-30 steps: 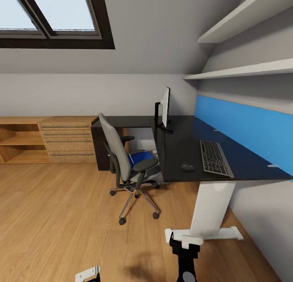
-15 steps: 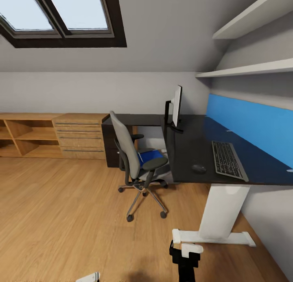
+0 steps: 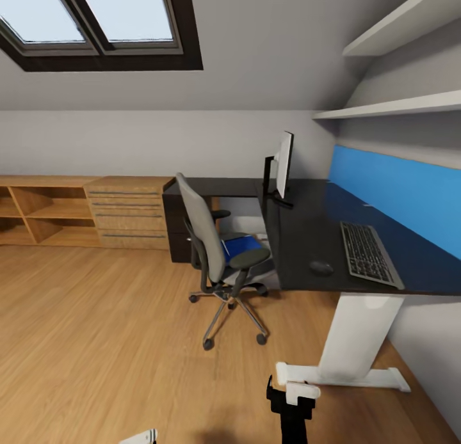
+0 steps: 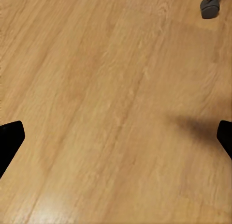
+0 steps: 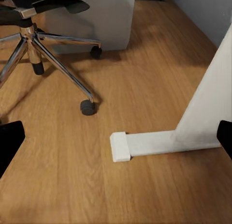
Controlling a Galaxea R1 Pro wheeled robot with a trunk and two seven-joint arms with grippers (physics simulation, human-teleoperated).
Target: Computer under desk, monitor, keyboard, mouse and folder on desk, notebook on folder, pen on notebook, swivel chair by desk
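Note:
The black desk (image 3: 301, 229) runs along the right wall. On it stand the monitor (image 3: 282, 166), the keyboard (image 3: 371, 253) and a dark mouse (image 3: 321, 268) beside the keyboard. The grey swivel chair (image 3: 203, 238) stands at the desk's edge with the blue folder (image 3: 239, 244) on its seat. A pale grey box (image 5: 99, 16), possibly the computer, sits under the desk behind the chair. My right gripper (image 3: 296, 391) hangs low over the floor near the desk's white foot (image 5: 145, 144), open (image 5: 116, 139). My left gripper (image 3: 141, 437) is also open (image 4: 116, 139) over bare floor.
A wooden drawer unit (image 3: 128, 212) and open shelves (image 3: 45, 210) line the far wall. White wall shelves (image 3: 390, 105) hang above the desk. The chair's star base and castors (image 5: 87, 107) spread over the wooden floor (image 3: 96, 341), which lies open to the left.
The whole head view has shifted, so the camera moved: desk and chair now sit further right in the picture. The things themselves have not moved.

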